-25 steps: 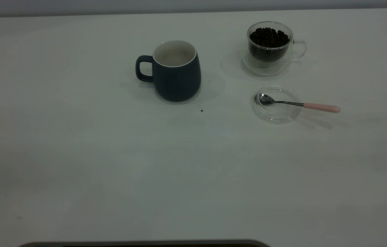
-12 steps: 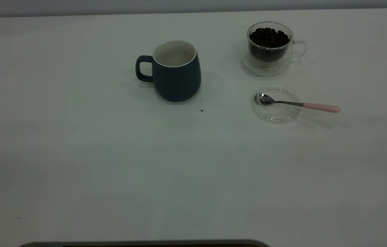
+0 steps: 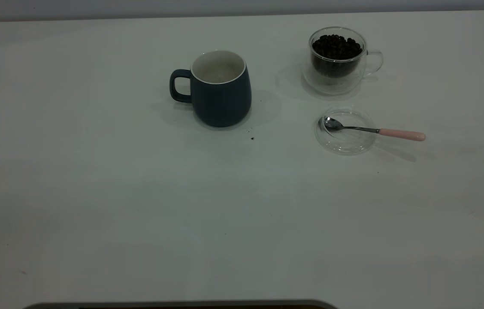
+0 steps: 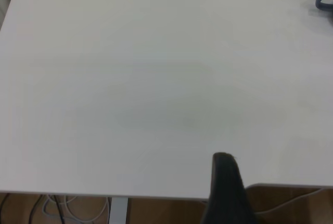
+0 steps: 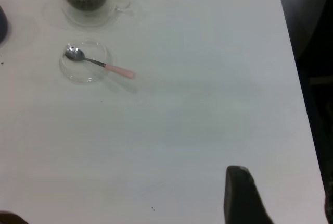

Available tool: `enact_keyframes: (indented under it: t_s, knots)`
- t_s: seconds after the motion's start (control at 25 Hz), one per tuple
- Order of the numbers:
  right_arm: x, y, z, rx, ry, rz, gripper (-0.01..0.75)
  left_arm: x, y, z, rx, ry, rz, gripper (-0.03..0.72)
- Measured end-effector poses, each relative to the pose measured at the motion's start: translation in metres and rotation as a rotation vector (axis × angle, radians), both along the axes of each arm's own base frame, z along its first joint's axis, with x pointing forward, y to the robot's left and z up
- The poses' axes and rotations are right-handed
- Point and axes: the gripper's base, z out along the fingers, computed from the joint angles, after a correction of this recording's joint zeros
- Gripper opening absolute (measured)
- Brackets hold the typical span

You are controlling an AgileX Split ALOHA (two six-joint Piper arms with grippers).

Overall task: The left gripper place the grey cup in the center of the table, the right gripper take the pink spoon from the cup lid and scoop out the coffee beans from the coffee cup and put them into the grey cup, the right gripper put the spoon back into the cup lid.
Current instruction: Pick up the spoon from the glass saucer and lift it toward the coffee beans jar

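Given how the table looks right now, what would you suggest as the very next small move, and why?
Probably the right gripper should travel toward the pink spoon and line up over its handle. The grey cup already stands upright near the middle of the table, its inside bare. The spoon lies untouched, bowl in the cup lid, and the coffee beans fill the coffee cup.

Off-task stuff I see: loose cables (image 4: 62,208) hanging under the counter's near edge, a pale support leg (image 4: 118,211) beside them, brown wooden floor (image 4: 291,206) below, grey wall (image 3: 225,6) behind.
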Motion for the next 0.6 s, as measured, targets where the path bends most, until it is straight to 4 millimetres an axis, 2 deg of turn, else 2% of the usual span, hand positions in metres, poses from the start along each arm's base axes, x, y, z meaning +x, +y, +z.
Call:
enact_keyframes:
  t_s: [0.6]
  knots:
    - [0.0,0.0,0.0,0.0,0.0,0.0,0.415,0.0,0.0004,0.0,0.002,0.0,-0.027,0.565]
